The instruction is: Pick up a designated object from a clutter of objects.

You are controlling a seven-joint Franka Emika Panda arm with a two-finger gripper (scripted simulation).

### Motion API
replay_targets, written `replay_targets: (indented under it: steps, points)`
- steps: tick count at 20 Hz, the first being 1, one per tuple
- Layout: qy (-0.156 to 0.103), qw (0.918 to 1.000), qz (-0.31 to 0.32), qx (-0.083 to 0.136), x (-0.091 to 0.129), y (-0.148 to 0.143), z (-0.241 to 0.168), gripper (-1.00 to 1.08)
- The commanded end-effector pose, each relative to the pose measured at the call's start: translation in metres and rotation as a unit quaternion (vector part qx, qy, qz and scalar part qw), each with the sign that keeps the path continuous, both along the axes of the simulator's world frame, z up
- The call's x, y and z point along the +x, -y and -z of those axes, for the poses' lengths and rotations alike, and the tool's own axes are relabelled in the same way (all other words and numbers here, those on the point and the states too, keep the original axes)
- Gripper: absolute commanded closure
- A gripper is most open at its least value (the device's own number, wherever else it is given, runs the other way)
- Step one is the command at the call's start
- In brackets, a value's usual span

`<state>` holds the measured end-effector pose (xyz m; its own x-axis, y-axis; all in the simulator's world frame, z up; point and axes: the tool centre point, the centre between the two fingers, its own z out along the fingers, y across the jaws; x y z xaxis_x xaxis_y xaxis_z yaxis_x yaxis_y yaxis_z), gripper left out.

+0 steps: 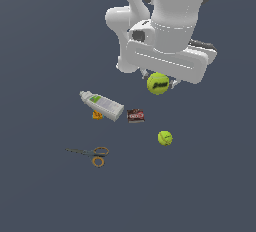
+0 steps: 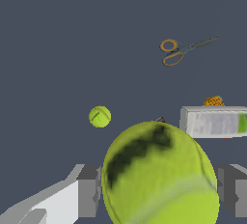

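A yellow-green tennis ball [image 1: 158, 83] with a dark printed mark hangs in the air under the white arm, and my gripper [image 1: 158, 82] is shut on it. In the wrist view this ball [image 2: 159, 175] fills the foreground between the two grey fingers [image 2: 88, 190], one on each side. A second, like tennis ball [image 1: 165, 138] [image 2: 100, 117] lies on the dark surface below, apart from the gripper.
On the surface lie a grey-white bottle with a green label [image 1: 102, 105] [image 2: 214, 121], a small orange-yellow item [image 1: 97, 115] [image 2: 213, 102] beside it, a dark red-brown packet [image 1: 135, 116] and orange-handled scissors [image 1: 91, 154] [image 2: 181, 50].
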<state>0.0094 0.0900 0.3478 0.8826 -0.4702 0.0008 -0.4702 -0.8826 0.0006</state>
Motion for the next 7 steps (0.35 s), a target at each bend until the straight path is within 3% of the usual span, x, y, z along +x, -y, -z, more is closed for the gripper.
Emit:
replay_targets:
  steps: [1,7]
  points:
    - [0.000,1.0000,0.000,0.000,-0.0002,-0.0029,-0.0110,1.08]
    - [0.000,1.0000,0.000,0.000,0.0000,-0.0056,-0.0201,1.08]
